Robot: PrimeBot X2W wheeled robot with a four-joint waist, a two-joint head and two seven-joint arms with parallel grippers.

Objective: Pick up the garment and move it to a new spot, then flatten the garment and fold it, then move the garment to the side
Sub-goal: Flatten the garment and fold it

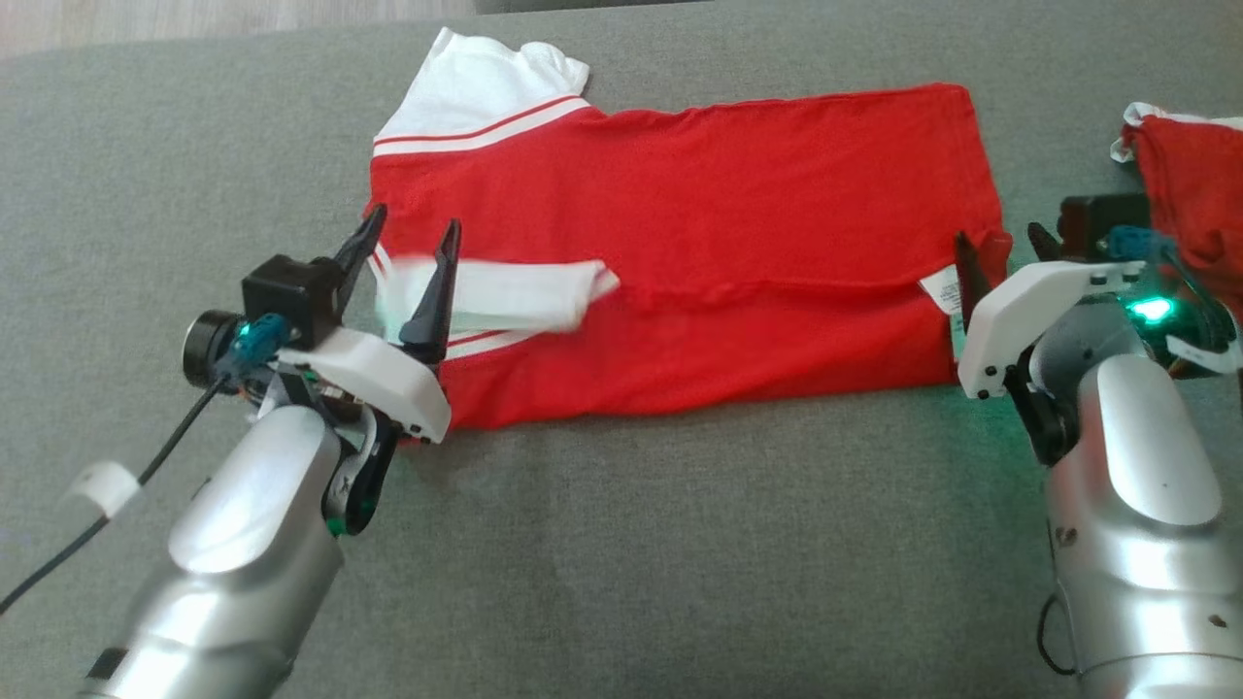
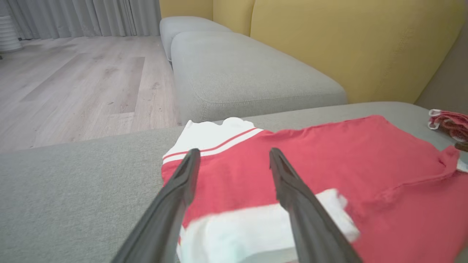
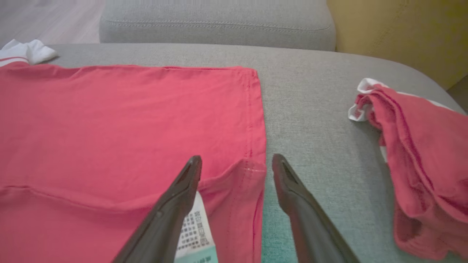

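Note:
The garment (image 1: 699, 204) is a red T-shirt with white sleeves, lying flat on the grey cushion (image 1: 621, 544). Its near long edge is folded over onto the body, and one white sleeve (image 1: 515, 291) rests on the red cloth. My left gripper (image 1: 415, 218) stands open just above that sleeve (image 2: 256, 226), one finger on each side and nothing held. My right gripper (image 1: 998, 235) is open over the folded hem corner (image 3: 245, 175), beside the white care label (image 3: 193, 230), with one finger over the cloth and the other over bare cushion.
A second red and white garment (image 1: 1190, 184) lies crumpled at the cushion's right edge, close to my right wrist. Behind are another grey cushion (image 2: 248, 73), a yellow backrest (image 2: 347, 44) and wooden floor (image 2: 73, 80). Bare cushion stretches in front of the shirt.

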